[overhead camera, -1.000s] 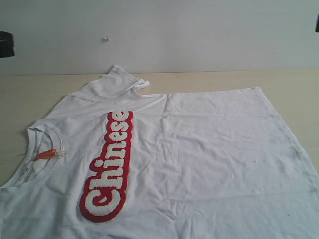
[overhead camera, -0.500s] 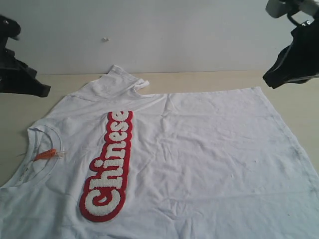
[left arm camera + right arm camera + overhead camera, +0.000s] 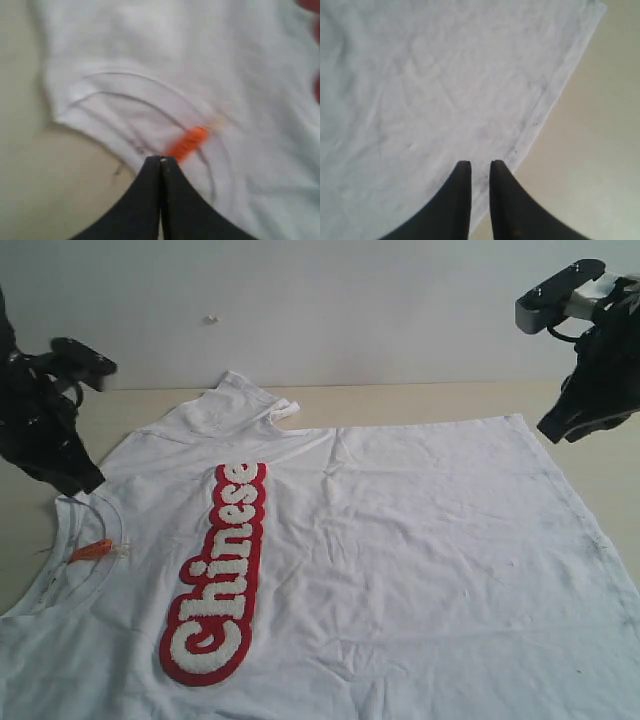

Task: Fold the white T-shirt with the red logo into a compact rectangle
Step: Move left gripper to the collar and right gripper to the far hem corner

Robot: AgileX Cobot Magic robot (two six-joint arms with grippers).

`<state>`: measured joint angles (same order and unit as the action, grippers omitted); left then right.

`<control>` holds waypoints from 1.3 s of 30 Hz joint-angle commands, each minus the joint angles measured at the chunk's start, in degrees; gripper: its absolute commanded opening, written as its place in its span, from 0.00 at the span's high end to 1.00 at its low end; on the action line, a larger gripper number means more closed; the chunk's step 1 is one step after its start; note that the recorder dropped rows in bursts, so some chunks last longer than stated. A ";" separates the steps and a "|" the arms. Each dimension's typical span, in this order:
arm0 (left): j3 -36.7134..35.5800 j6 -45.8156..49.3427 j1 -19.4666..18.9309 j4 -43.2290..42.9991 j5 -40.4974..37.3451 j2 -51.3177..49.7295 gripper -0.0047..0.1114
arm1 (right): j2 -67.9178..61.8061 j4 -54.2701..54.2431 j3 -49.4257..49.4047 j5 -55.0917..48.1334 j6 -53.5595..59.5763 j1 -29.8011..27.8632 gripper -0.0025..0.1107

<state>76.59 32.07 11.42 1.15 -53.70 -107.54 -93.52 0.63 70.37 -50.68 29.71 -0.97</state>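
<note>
Pale beige tabletop (image 3: 400,400). The wrinkled white cotton short-sleeved T-shirt (image 3: 400,540) lies flat on it, front up, covering most of the surface. Its collar is toward the left edge, its hem toward the right edge, and one sleeve toward the far edge.

Large red-and-white lettered chest patch (image 3: 218,575): faces up, left of centre.

Left claw (image 3: 161,161): black fingers pressed together, empty, over the collar. Contact with the cloth cannot be judged.

Right claw (image 3: 477,165): narrow slit, empty, above the hem near the far right corner.

Small orange neck tag (image 3: 92,550): inside the collar, just beside the left claw tip.

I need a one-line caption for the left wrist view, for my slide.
The left gripper, jaws together, hovers at the collar of the white T-shirt, close to its orange neck tag.
</note>
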 commanded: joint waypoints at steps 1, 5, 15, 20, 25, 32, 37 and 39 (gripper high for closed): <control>2.73 16.89 3.00 0.56 -10.99 0.28 0.96 | 0.15 -1.29 0.35 -6.16 15.65 0.04 0.83; -1.79 28.88 4.03 -3.22 -11.53 0.58 0.96 | 0.15 -2.84 -1.66 -7.32 23.45 0.34 0.80; -11.72 30.82 3.81 -13.87 3.51 0.04 0.18 | 0.15 -3.48 -7.11 -0.29 29.10 0.34 0.64; -11.72 31.15 3.34 -15.27 5.66 0.04 0.05 | 0.15 -3.48 -7.11 0.03 29.10 0.34 0.64; -11.72 40.42 -2.94 -10.46 5.42 0.04 0.06 | 0.15 -3.25 -7.11 1.17 29.10 0.34 0.64; -11.72 56.96 -6.80 -1.87 5.49 -0.05 0.06 | -0.06 -3.25 -7.11 2.63 30.21 0.34 0.64; -11.72 58.83 -6.67 0.02 5.26 -1.82 0.06 | -2.12 -3.36 -7.11 2.75 30.21 0.34 0.64; -11.04 58.96 -6.67 1.43 5.17 -3.09 0.06 | -2.67 -3.36 -7.11 2.75 30.21 0.34 0.64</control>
<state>64.98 90.49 4.57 0.32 -47.98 -109.24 -95.58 -2.58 63.46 -48.36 59.39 -0.70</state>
